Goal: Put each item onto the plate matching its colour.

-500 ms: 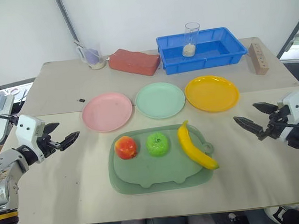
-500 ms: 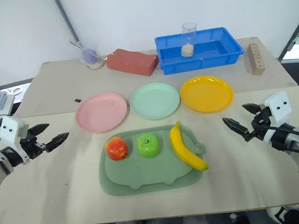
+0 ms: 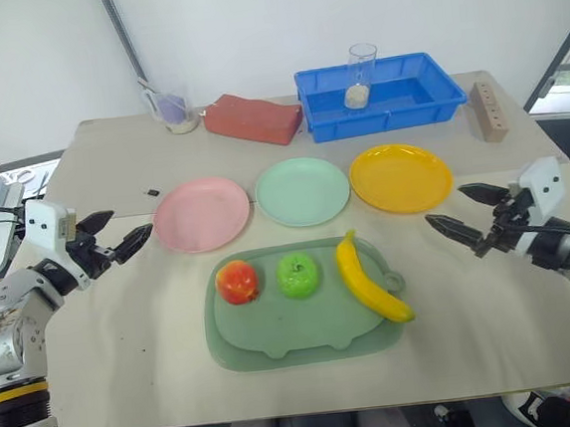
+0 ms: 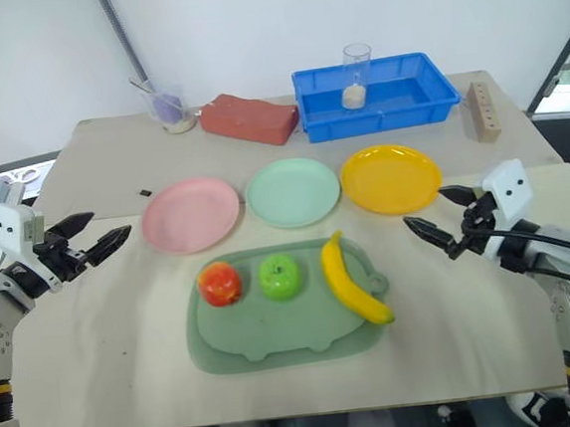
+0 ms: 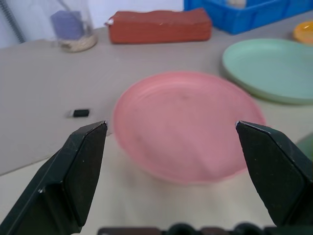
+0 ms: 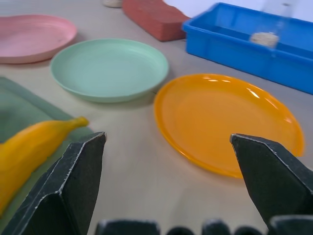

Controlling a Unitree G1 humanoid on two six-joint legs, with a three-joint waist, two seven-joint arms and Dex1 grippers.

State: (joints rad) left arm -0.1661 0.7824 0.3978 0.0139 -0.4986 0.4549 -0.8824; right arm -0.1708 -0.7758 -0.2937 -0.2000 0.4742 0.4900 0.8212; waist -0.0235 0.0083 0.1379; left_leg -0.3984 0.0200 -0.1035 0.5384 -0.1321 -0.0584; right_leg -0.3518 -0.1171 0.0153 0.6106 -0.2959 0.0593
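Both arms drifted inward over the desk in that half second. The left pincer (image 3: pixel 122 238) is now closer to the pink plate (image 3: pixel 201 213), a bit higher up too, jaws wide apart same as before. The right pincer (image 3: pixel 462 212) slid in toward the yellow plate (image 3: pixel 402 176) and the banana (image 3: pixel 369 278). Fruit and plates didn't budge.

Bright, even light (wrist views blurred).
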